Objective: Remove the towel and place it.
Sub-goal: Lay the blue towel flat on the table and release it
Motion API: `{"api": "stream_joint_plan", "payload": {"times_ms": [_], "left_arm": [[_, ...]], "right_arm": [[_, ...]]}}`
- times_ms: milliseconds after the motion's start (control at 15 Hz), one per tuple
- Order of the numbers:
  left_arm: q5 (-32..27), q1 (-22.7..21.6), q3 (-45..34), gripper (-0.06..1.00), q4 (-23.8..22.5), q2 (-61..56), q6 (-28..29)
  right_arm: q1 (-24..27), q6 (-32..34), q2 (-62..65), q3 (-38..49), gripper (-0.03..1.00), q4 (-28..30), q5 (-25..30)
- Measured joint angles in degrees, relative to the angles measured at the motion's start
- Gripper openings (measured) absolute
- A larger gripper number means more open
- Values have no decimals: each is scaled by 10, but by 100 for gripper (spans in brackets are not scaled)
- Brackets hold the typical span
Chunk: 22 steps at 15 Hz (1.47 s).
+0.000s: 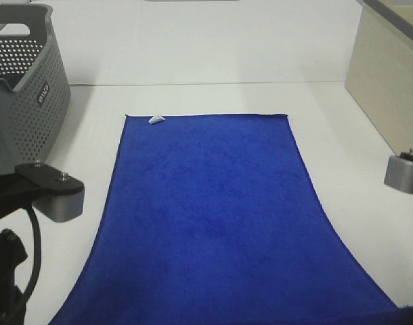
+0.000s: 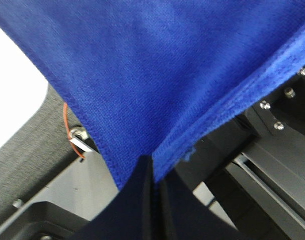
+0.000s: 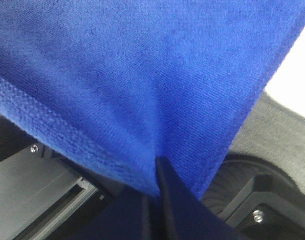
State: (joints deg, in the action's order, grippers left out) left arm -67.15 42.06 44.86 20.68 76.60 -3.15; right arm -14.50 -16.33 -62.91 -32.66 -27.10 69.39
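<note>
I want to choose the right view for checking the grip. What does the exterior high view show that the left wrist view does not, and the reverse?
Only exterior high: the basket, the white tag, and the towel's far part lying on the table. Only left wrist: the left claw shut on the towel's edge. Both: the blue cloth itself.
</note>
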Motion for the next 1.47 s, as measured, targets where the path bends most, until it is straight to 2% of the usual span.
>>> {"api": "stream_joint_plan", "payload": {"times_ms": [200, 467, 933, 1467], "left_arm": [[9, 1, -36, 0, 29, -1, 0], [29, 2, -46, 0, 32, 3, 0], [48, 2, -46, 0, 41, 72, 13], [59, 2, -32, 0, 53, 205, 9]], "right_arm": [[0, 0, 0, 37, 2, -13, -1], [0, -1, -23, 46, 2, -14, -1], [0, -1, -150, 47, 2, -9, -3], [1, -7, -309, 45, 2, -25, -7]]}}
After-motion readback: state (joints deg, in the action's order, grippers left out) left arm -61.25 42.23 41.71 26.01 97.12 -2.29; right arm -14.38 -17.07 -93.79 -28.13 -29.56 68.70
